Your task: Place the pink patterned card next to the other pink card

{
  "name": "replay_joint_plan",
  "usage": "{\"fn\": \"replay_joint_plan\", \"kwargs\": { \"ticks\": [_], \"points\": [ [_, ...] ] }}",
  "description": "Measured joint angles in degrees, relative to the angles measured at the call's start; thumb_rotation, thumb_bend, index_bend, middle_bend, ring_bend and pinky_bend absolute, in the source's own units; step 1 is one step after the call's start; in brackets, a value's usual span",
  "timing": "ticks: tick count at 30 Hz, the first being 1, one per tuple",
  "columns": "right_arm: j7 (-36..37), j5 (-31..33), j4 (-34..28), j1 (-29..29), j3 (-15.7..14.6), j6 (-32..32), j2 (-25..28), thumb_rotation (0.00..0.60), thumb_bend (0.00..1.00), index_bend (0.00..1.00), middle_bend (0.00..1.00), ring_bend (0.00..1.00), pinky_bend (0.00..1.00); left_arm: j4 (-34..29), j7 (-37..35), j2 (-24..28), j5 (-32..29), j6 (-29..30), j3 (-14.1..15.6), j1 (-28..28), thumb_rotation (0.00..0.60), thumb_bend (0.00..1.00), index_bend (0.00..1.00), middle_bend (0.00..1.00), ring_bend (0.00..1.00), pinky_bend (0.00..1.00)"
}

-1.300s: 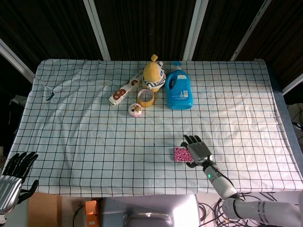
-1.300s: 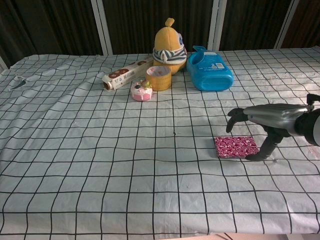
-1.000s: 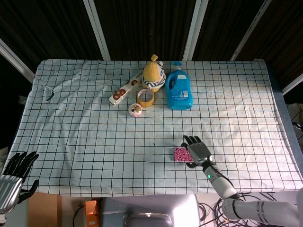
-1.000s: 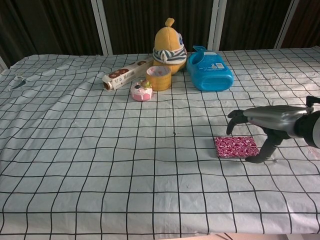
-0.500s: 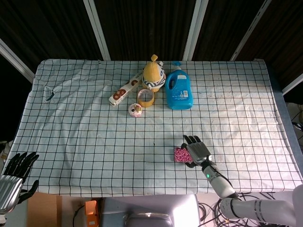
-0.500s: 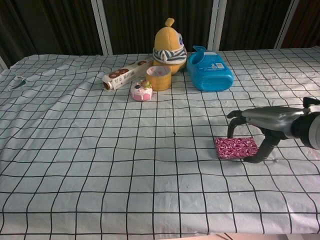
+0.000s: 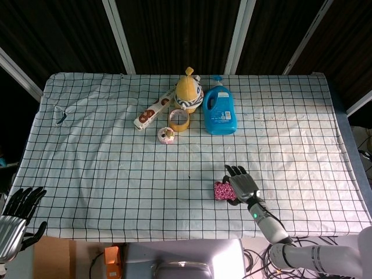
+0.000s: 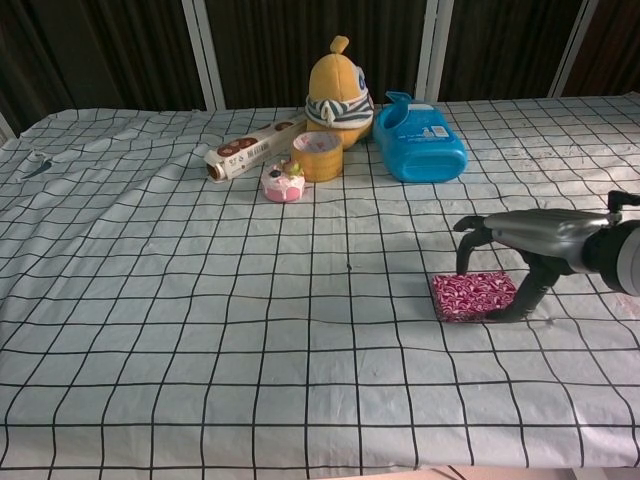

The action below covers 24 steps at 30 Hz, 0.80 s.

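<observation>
The pink patterned card (image 7: 220,190) (image 8: 468,295) lies on the checked cloth at the front right, its near edge tipped a little off the cloth. My right hand (image 7: 244,185) (image 8: 535,238) arches over it. Its fingers (image 8: 463,250) come down on the card's far edge and its thumb (image 8: 520,303) presses the right edge, so the hand grips the card. My left hand (image 7: 16,216) hangs off the table's front left corner with its fingers spread and nothing in it. No second pink card shows in either view.
At the back middle stand a yellow plush toy (image 7: 188,90) (image 8: 338,85), a blue detergent bottle (image 7: 220,112) (image 8: 420,135), a tape roll (image 7: 179,120) (image 8: 317,157), a long boxed roll (image 7: 152,111) (image 8: 250,148) and a small pink cupcake-like item (image 7: 167,136) (image 8: 283,182).
My right hand's fingers have come down onto the card's far edge and closed with the thumb. The card now sits tipped and looks narrower from above. The left hand has not moved.
</observation>
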Motion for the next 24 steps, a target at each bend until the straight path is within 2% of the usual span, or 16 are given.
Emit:
{"fn": "replay_joint_plan", "kwargs": {
  "ticks": [11, 17, 24],
  "points": [
    [3.18, -1.46, 0.33, -1.35, 1.44, 2.42, 3.25, 0.600, 0.20, 0.43, 0.00, 0.00, 0.00, 0.00, 0.34, -0.18, -0.14, -0.09, -0.05, 0.06, 0.600, 0.43, 0.00, 0.07, 0.00, 0.00],
    [4.01, 0.42, 5.99, -1.91, 1.60, 1.82, 3.23, 0.600, 0.20, 0.43, 0.00, 0.00, 0.00, -0.29, 0.91, -0.28, -0.35, -0.62, -0.09, -0.12, 0.600, 0.43, 0.00, 0.07, 0.00, 0.00],
    [8.12, 2.67, 15.81, -2.55, 1.80, -4.15, 1.99, 0.600, 0.20, 0.35, 0.00, 0.00, 0.00, -0.66, 1.29, -0.32, -1.11, -1.86, -0.37, -0.61, 0.600, 0.43, 0.00, 0.07, 0.00, 0.00]
  ]
}}
